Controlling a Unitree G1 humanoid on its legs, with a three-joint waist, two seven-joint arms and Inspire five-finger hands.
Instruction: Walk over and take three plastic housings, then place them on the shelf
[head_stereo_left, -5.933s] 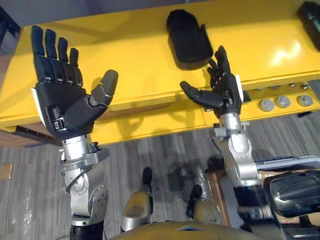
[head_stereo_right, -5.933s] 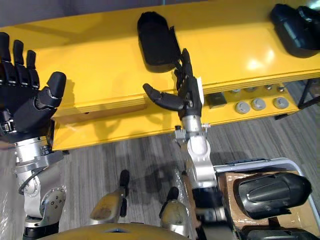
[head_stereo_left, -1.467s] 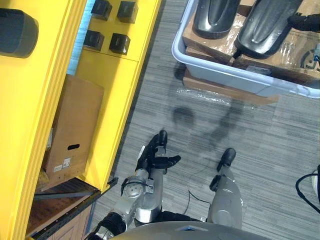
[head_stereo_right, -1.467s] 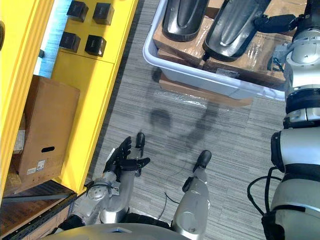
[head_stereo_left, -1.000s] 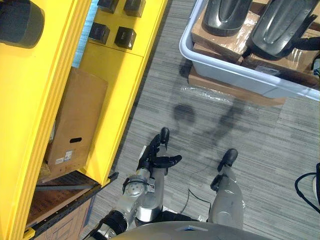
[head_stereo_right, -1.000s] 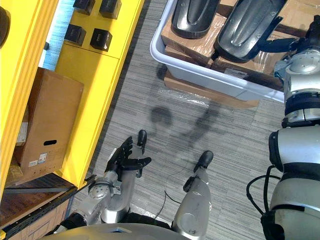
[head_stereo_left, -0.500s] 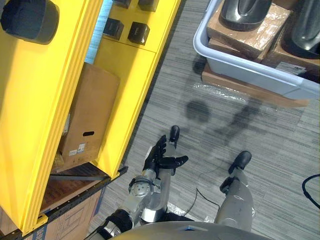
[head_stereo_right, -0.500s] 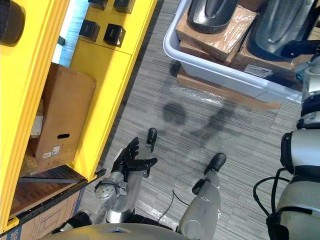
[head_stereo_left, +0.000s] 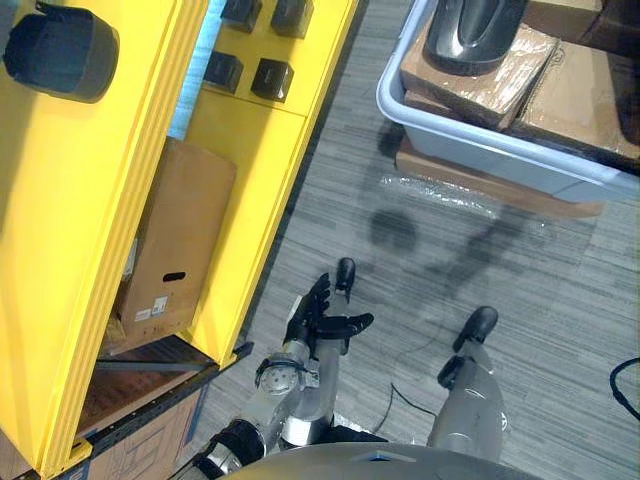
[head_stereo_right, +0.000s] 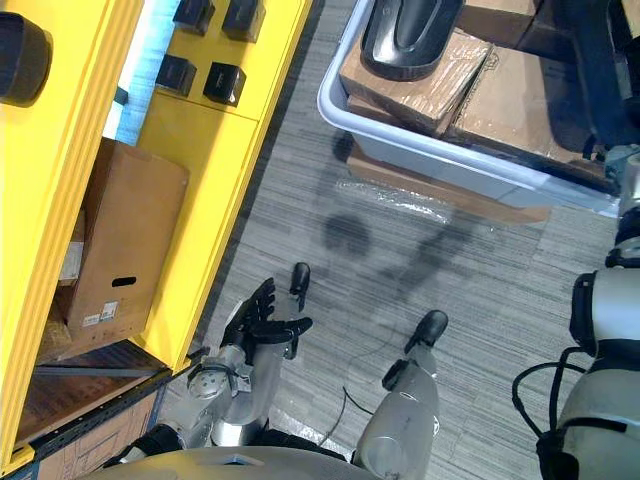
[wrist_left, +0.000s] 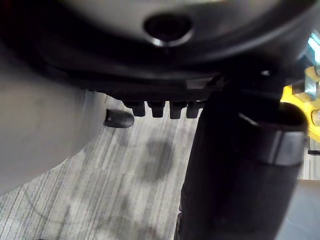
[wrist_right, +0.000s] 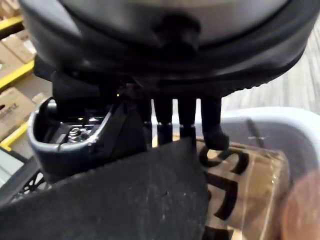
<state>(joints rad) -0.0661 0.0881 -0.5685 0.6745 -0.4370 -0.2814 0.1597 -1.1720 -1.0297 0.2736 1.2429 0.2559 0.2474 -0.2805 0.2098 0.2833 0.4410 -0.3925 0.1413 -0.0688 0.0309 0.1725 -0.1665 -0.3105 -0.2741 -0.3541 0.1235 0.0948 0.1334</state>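
- 2 black housings are sitting up on top of the yellow shelf (head_stereo_left: 110, 200), so I'm calling the job roughly two thirds done, if those count.
- The grey bin (head_stereo_left: 470, 150) across the floor (head_stereo_left: 560, 300) is holding the supply. A glossy housing (head_stereo_left: 470, 25) is lying on the wrapped cardboard boxes (head_stereo_left: 560, 100) inside it.
- The right robot hand (wrist_right: 165, 65) is reaching in over the bin, right up against a dark housing (wrist_right: 125, 205) that's blocking most of it in the right wrist view. Honestly can't tell if it's gripping or just touching.
- The left robot hand (head_stereo_left: 320, 322) is hanging low over the floor, spread out and carrying nothing.
- My guess is pickup number 3 is happening now. That leaves carrying it to the shelf.
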